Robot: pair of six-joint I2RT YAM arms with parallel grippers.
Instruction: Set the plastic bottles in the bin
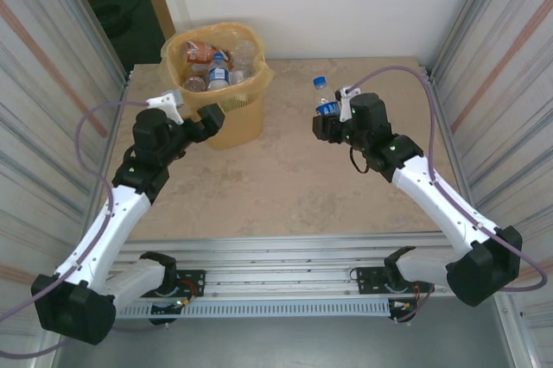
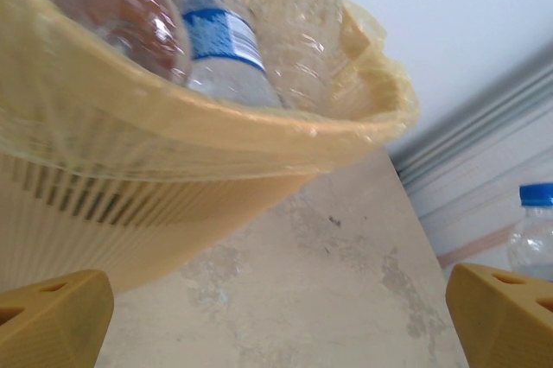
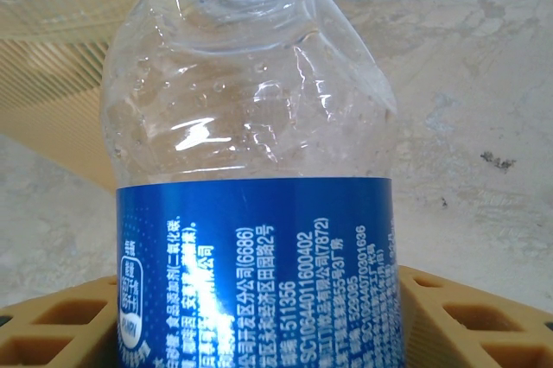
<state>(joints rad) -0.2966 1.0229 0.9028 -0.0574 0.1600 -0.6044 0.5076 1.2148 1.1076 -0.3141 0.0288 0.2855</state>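
Your right jaws are clamped on a clear blue-label bottle point(image 1: 326, 107), low on the label band, cap up, at 1 o'clock over the desk point(image 1: 285, 195). The low grip likely spares the crumpled shoulder and holds it upright for carrying. The bin point(image 1: 235, 122) stands at 11 o'clock, with other bottles point(image 1: 216, 70) inside. Your left jaws are wide apart, empty, just beside the bin's near wall, leaving the rim free for your drop.

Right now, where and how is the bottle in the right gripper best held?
Grip the clear bottle on its blue label band, coming from the side with jaws across it, as the right gripper has it. The band is straight and round; the shoulder above is dented.
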